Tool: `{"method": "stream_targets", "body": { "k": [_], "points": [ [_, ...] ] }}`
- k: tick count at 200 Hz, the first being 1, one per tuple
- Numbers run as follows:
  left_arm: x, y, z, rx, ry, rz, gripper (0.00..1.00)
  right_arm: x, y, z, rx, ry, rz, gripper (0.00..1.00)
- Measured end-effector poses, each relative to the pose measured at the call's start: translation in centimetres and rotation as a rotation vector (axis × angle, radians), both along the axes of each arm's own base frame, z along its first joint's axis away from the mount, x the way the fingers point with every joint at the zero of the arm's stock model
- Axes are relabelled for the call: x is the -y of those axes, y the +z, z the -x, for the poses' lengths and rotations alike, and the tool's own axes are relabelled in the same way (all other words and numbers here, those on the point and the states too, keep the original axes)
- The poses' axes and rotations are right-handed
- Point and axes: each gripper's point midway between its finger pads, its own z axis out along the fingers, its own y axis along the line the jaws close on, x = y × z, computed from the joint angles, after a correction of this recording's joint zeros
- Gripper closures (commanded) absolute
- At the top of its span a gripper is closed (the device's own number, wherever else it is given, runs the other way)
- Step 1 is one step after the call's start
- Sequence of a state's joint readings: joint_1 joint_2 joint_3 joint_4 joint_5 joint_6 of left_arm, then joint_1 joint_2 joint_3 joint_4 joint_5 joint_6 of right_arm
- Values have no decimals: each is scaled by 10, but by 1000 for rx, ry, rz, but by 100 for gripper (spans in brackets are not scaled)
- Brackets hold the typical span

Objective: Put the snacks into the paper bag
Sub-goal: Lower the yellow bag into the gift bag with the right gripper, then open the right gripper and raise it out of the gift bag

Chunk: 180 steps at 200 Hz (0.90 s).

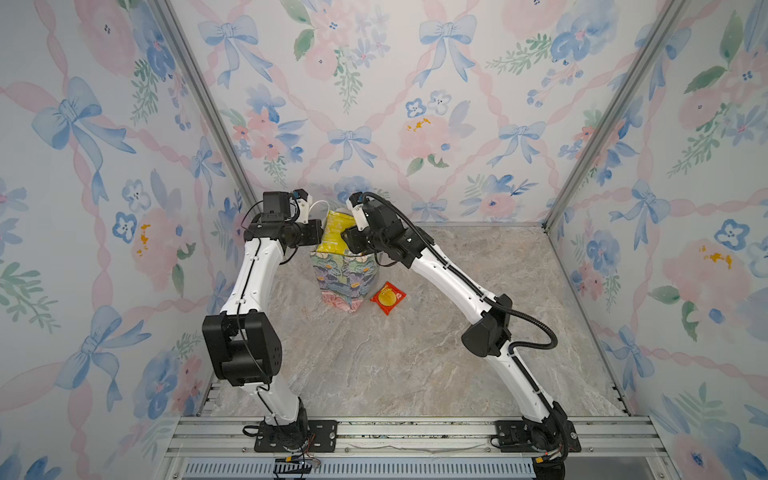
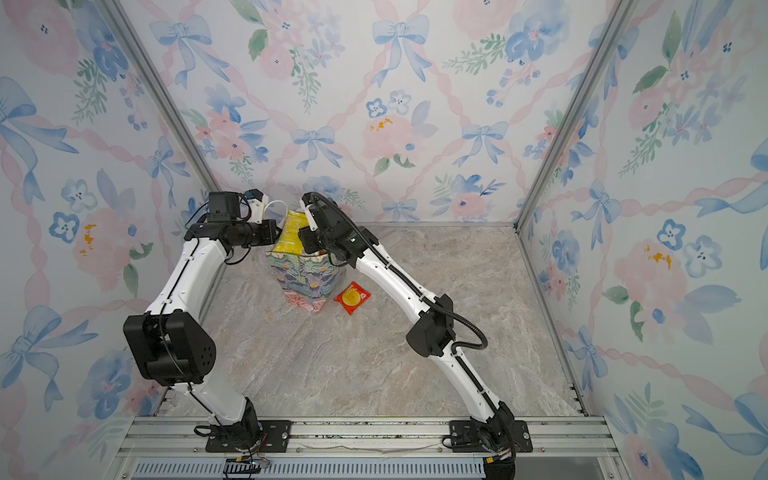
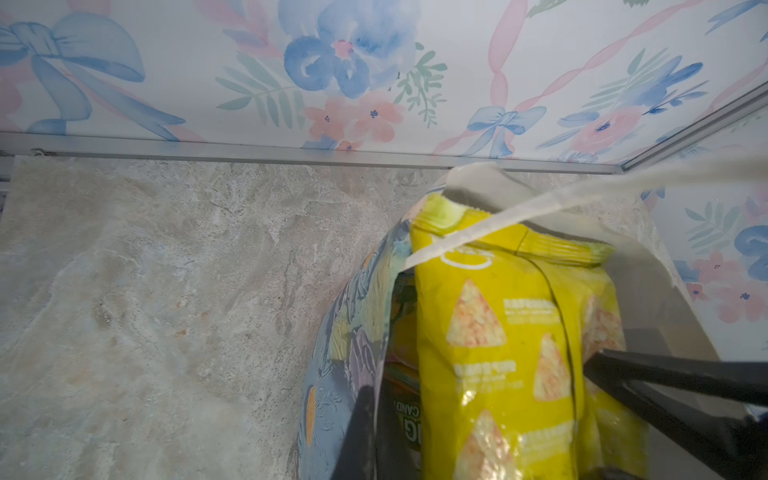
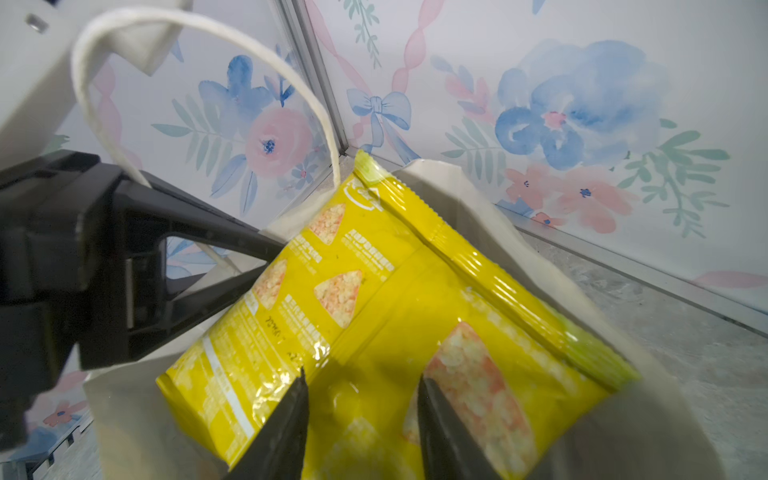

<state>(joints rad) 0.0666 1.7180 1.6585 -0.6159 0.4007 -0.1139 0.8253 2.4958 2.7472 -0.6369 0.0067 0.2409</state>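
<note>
The flowered paper bag stands upright near the back wall. My left gripper is shut at the bag's left side, at the rim, one finger outside and one inside. A yellow snack bag leans in the mouth, its top sticking out above the rim. My right gripper hovers over the yellow bag with its jaws apart. A green candy packet shows deeper inside. A small red packet lies on the table right of the bag.
The bag's white cord handle arcs up beside my left wrist. The back wall and the left corner post stand close behind the bag. Marble tabletop stretches in front and to the right.
</note>
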Motion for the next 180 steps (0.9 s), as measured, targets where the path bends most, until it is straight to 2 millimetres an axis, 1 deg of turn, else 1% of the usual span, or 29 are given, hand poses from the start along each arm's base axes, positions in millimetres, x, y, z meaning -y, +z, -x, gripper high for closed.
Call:
{"method": "stream_targets", "body": {
  "k": [31, 53, 113, 141, 155, 168, 180],
  "points": [
    [0, 0, 0, -1, 1, 0, 100, -4, -15, -5, -13, -5, 5, 55],
    [0, -1, 0, -1, 2, -2, 100, -4, -20, -5, -22, -7, 11, 56],
    [-1, -1, 0, -1, 2, -1, 100, 6, -35, -3, -65, -39, 67, 56],
    [0, 0, 0, -1, 1, 0, 100, 11, -32, 3, -78, -37, 82, 53],
    [-1, 0, 0, 0, 2, 1, 100, 14, -29, 6, -80, -34, 90, 49],
    [-2, 0, 0, 0, 3, 1, 100, 15, -22, 12, -75, -25, 97, 45],
    [-2, -1, 0, -1, 5, 1, 100, 18, -11, 18, -64, -17, 95, 42]
  ]
}}
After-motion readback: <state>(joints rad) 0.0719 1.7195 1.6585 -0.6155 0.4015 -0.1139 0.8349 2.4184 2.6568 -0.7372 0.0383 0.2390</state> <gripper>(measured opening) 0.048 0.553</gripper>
